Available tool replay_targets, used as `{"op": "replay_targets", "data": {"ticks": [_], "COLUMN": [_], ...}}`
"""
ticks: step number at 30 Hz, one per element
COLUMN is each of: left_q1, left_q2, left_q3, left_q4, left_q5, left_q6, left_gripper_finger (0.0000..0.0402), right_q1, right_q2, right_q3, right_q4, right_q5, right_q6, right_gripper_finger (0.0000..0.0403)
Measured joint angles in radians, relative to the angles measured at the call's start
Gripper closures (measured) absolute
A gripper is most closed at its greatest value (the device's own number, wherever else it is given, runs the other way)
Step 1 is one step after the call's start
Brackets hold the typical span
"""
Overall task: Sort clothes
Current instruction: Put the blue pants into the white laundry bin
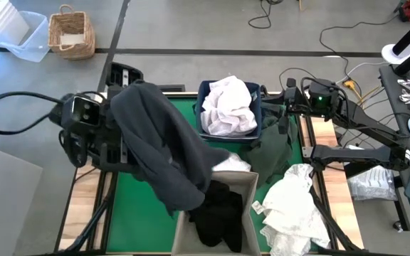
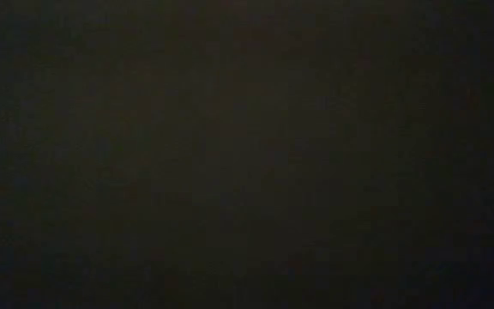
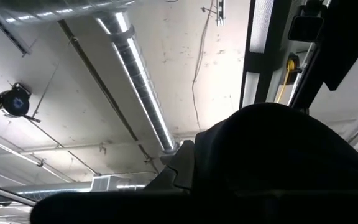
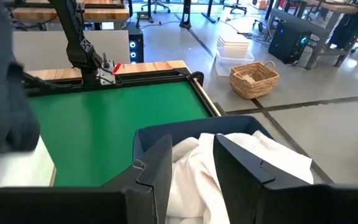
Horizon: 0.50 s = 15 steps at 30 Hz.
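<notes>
A charcoal grey garment [image 1: 159,149] is draped over my left gripper [image 1: 119,107], which is raised at the table's left, points upward and is shut. My right gripper [image 4: 192,142] stands open by the right rim of the navy bin [image 1: 206,87], above the white clothes [image 4: 191,180] heaped in it, with nothing held. A black garment [image 1: 216,213] lies in the beige bin [image 1: 251,213] at the near edge. A dark green garment [image 1: 276,146] and a white garment [image 1: 294,206] lie on the green table at the right. The low view is all dark. My left gripper carries the charcoal grey garment, whose upper part [image 3: 278,162] lies over the upward-pointing fingers and hides the place of contact. The cloth hangs slack from there toward the near side. Its lower end [image 1: 184,199] reaches the beige bin's left far corner.
A wicker basket [image 1: 70,32] and clear plastic boxes [image 1: 16,32] stand on the floor beyond the far left corner. Cables [image 1: 347,43] run over the floor at the far right. A plastic bag [image 1: 369,181] lies by the right arm. Bare green mat [image 4: 117,112] shows left of the navy bin.
</notes>
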Motion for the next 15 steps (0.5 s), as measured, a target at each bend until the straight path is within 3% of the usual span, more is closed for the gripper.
{"op": "replay_targets", "data": {"ticks": [6, 15], "left_q1": [-0.001, -0.004], "left_q2": [0.066, 0.105], "left_q3": [0.072, 0.074], "left_q4": [-0.016, 0.011], "left_q5": [-0.001, -0.003], "left_q6": [-0.048, -0.163], "left_gripper_finger": [0.0401, 0.0401], "right_q1": [0.0, 0.0], "right_q2": [0.0, -0.001], "right_q3": [0.0, 0.0], "right_q4": [0.0, -0.001], "right_q5": [0.0, 0.0], "right_q6": [0.01, 0.01], "right_gripper_finger": [0.0288, 0.0291]}}
